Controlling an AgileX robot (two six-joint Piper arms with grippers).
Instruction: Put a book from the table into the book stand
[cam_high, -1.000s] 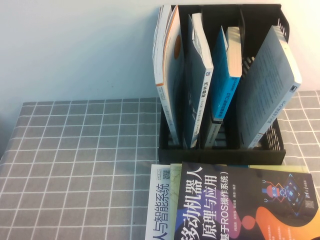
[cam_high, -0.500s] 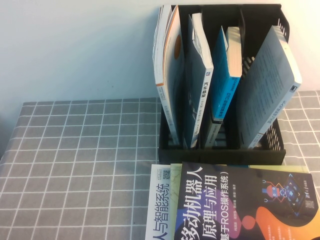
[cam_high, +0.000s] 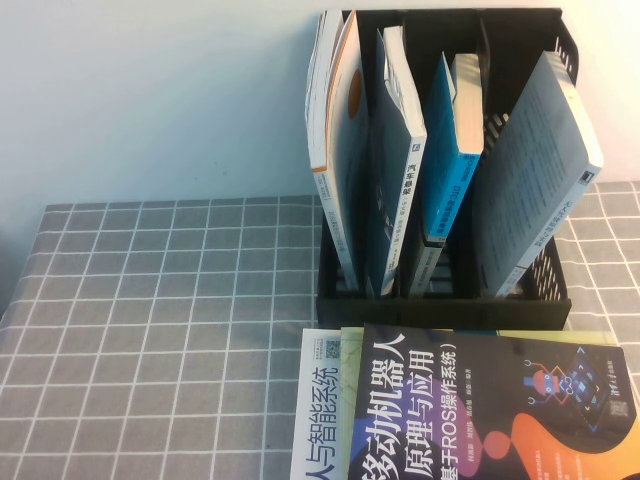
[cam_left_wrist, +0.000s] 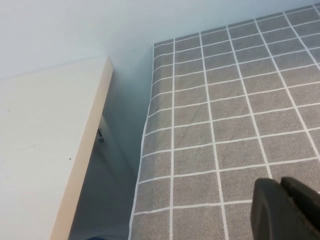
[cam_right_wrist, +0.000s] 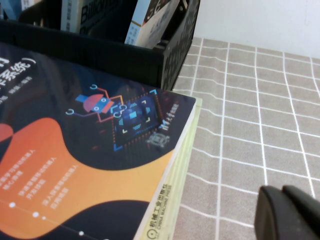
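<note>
1. The book with the white cover shows at the left edge of the stack. A dark-covered book (cam_high: 490, 410) tops the stack at lower right on the table (cam_high: 150, 330), just in front of the book stand (cam_high: 445, 290).
2. Nothing is seen changed over the last second, so the task is judged not begun.
3. The left gripper (cam_left_wrist: 281, 186) is held over bare cloth and the right gripper (cam_right_wrist: 282, 192) beside the stack's corner. Both are closed on nothing.

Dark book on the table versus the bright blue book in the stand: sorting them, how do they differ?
The dark book lies flat on the table atop other books; the blue book stands tilted in the book stand. The dark book shows an orange graphic; the blue book is bright blue. Neither is held: left hand over bare table, right hand beside the dark book.
</note>
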